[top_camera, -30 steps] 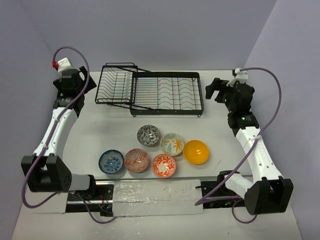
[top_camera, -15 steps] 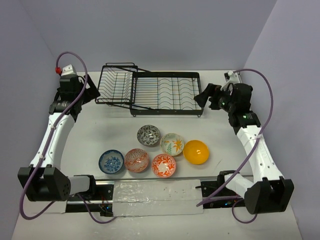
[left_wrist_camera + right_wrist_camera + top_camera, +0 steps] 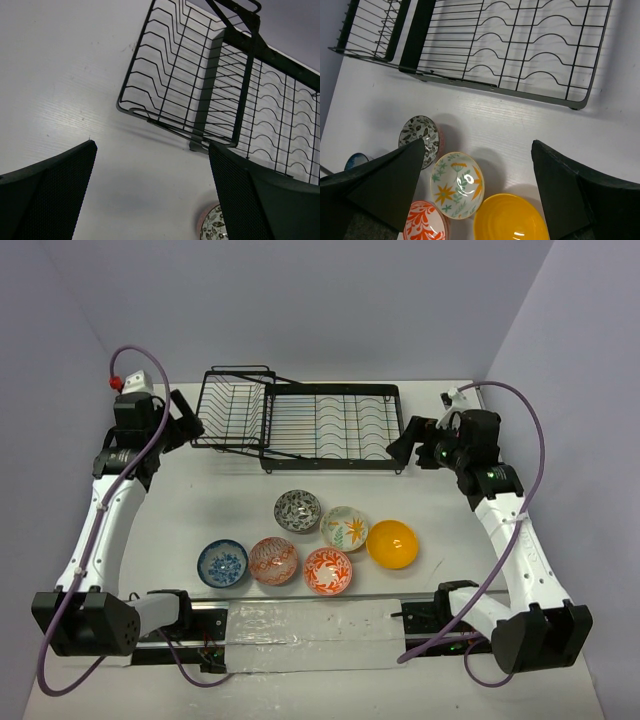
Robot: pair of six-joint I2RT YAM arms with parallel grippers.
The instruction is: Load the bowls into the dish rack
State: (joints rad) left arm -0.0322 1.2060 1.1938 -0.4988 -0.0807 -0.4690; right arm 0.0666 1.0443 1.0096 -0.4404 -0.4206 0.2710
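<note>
The black wire dish rack (image 3: 330, 425) lies at the back of the table, with its tilted basket section at the left end and nothing in it. Six bowls sit on the table in front: grey-black (image 3: 297, 510), white with leaves (image 3: 344, 528), orange-yellow (image 3: 392, 544), blue (image 3: 223, 563), pink-red (image 3: 274, 560) and orange-red floral (image 3: 328, 570). My left gripper (image 3: 185, 415) is open and empty beside the basket end; its view shows the rack (image 3: 200, 85) and the grey-black bowl's edge (image 3: 215, 227). My right gripper (image 3: 405, 440) is open and empty at the rack's right end, above the white bowl (image 3: 457, 185) and orange-yellow bowl (image 3: 510, 220).
A silvery strip (image 3: 310, 622) lies along the near table edge between the arm bases. Purple cables loop from both wrists. Grey walls close in the back and both sides. Bare table lies between rack and bowls.
Both wrists have swung inward toward the rack. The right gripper moved left to the rack's right end; the left gripper turned toward the basket end. The bowls have not moved.
</note>
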